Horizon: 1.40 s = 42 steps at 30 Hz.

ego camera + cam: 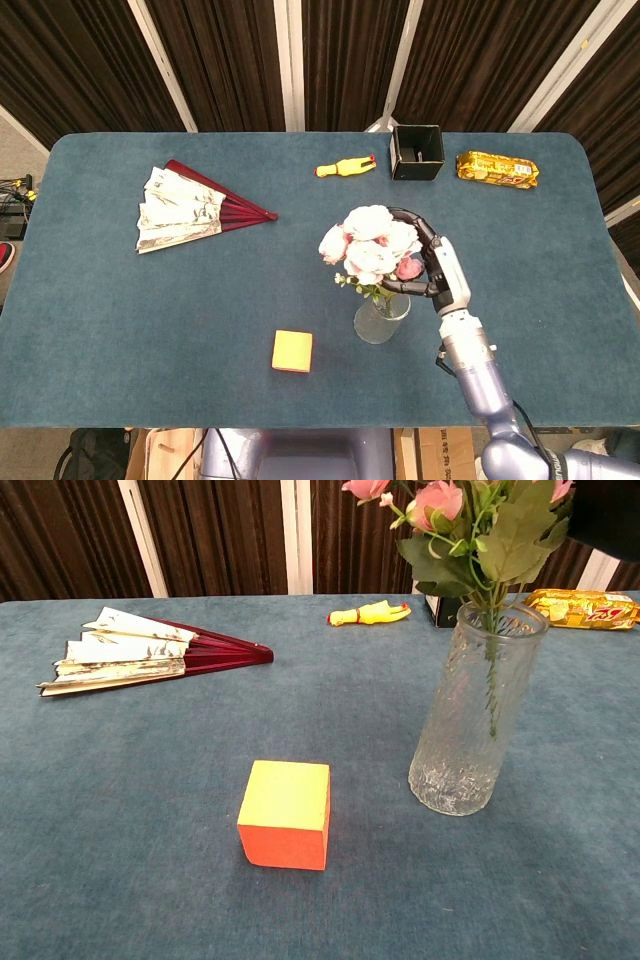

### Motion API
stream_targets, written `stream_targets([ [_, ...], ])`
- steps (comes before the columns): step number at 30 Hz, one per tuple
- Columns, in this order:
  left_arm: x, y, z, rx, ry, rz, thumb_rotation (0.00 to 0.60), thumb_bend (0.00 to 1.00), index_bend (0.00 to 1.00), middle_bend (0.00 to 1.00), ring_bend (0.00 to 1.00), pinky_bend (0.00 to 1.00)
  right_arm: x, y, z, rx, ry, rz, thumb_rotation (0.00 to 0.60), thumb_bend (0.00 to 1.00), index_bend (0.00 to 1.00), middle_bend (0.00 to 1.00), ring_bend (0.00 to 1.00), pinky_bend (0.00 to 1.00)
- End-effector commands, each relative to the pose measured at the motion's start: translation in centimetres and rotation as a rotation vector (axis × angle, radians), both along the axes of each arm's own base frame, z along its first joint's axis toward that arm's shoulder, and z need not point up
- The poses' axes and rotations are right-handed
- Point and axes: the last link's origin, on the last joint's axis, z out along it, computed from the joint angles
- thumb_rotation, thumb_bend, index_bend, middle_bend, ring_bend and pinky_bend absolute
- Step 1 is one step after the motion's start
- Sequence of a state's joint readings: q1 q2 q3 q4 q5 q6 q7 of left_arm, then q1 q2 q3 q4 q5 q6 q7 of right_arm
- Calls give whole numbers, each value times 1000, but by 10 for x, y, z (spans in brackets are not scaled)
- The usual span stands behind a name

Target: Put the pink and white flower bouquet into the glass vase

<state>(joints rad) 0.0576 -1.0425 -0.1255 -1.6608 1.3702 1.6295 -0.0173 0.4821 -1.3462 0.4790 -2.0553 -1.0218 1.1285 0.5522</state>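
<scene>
Standing upright on the teal table (pixel 120 330), just right of centre, the glass vase (pixel 476 716) has the green stems of the pink and white flower bouquet (pixel 368 243) down inside it; the chest view shows stems reaching about halfway into the glass, leaves and pink buds above the rim. Right hand (pixel 432 268) sits at 3 o'clock of the blooms, its dark fingers (pixel 410 217) curled around the bouquet just under the flower heads, gripping it. Left hand not seen in either view.

Surroundings, taking the vase as dial centre:
- orange-and-yellow cube (pixel 286 813) at 8 o'clock, near, apart from the vase.
- folded paper fan (pixel 190 208) with red ribs at 10 o'clock, well apart.
- yellow rubber chicken (pixel 345 167) at 12 o'clock, toward the far edge.
- black open box (pixel 417 152) at 1 o'clock; in the chest view the bouquet leaves partly cover it.
- gold snack packet (pixel 497 168) at 2 o'clock, beside the box.
</scene>
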Motion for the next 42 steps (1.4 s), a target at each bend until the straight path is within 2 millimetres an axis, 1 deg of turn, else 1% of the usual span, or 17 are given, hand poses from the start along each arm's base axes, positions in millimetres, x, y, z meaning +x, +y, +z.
stream_targets([
  [1, 0, 0, 0, 0, 0, 0, 600, 249, 107, 0, 0, 23, -5, 8, 5, 11, 41, 24, 600, 25, 171, 122, 112, 0],
  [5, 0, -1, 0, -1, 0, 2, 600, 250, 107, 0, 0, 23, -10, 15, 9, 31, 78, 29, 600, 25, 108, 92, 80, 0],
  [8, 0, -1, 0, -3, -2, 7, 600, 249, 108, 0, 0, 23, -18, 22, 16, 49, 124, 30, 600, 25, 58, 70, 62, 0],
  [11, -1, -1, 0, -3, -3, 10, 600, 249, 109, 0, 0, 23, -26, 31, 24, 53, 154, 34, 600, 24, 44, 57, 52, 0],
  [14, -1, -1, 0, -3, -5, 14, 600, 249, 109, 0, 0, 23, -39, 44, 38, 37, 195, 24, 600, 24, 42, 52, 51, 0],
  [18, 0, -1, 0, -5, -8, 11, 600, 249, 109, 0, 0, 23, -66, 60, 61, -15, 266, -16, 600, 23, 43, 52, 50, 0],
  [21, 0, -2, -1, -8, -11, 9, 600, 249, 109, 0, 0, 23, -90, 73, 79, -58, 316, -52, 600, 23, 97, 52, 51, 0],
  [22, 1, -3, -1, -10, -16, 7, 600, 249, 109, 0, 0, 23, -106, 78, 87, -82, 367, -80, 600, 23, 113, 52, 55, 0],
  [25, 1, -4, 0, -9, -18, 2, 600, 249, 109, 0, 0, 23, -140, 88, 103, -129, 484, -143, 600, 23, 126, 52, 95, 6],
  [27, 1, -5, 1, -3, -24, 1, 600, 250, 109, 0, 0, 23, -158, 102, 112, -126, 521, -161, 600, 22, 117, 52, 104, 11],
  [29, 1, -7, 3, 3, -28, 4, 600, 249, 109, 0, 0, 23, -171, 116, 121, -138, 555, -167, 600, 22, 116, 52, 104, 11],
  [31, 2, -9, 4, 7, -32, 2, 600, 249, 109, 0, 0, 23, -184, 131, 127, -169, 632, -166, 600, 22, 116, 60, 105, 12],
  [33, 3, -10, 3, 3, -32, 1, 600, 249, 109, 0, 0, 23, -191, 143, 127, -202, 742, -167, 600, 23, 117, 91, 124, 30],
  [36, 3, -10, 0, -18, -27, 19, 600, 249, 110, 0, 0, 23, -192, 157, 120, -281, 926, -135, 600, 22, 133, 106, 135, 44],
  [39, 4, -10, -1, -24, -23, 19, 600, 249, 110, 0, 0, 23, -190, 163, 106, -343, 1118, -96, 600, 22, 143, 106, 117, 35],
  [42, 4, -10, -2, -26, -15, 21, 600, 249, 109, 0, 0, 23, -187, 168, 89, -326, 1255, -52, 600, 22, 144, 106, 77, 2],
])
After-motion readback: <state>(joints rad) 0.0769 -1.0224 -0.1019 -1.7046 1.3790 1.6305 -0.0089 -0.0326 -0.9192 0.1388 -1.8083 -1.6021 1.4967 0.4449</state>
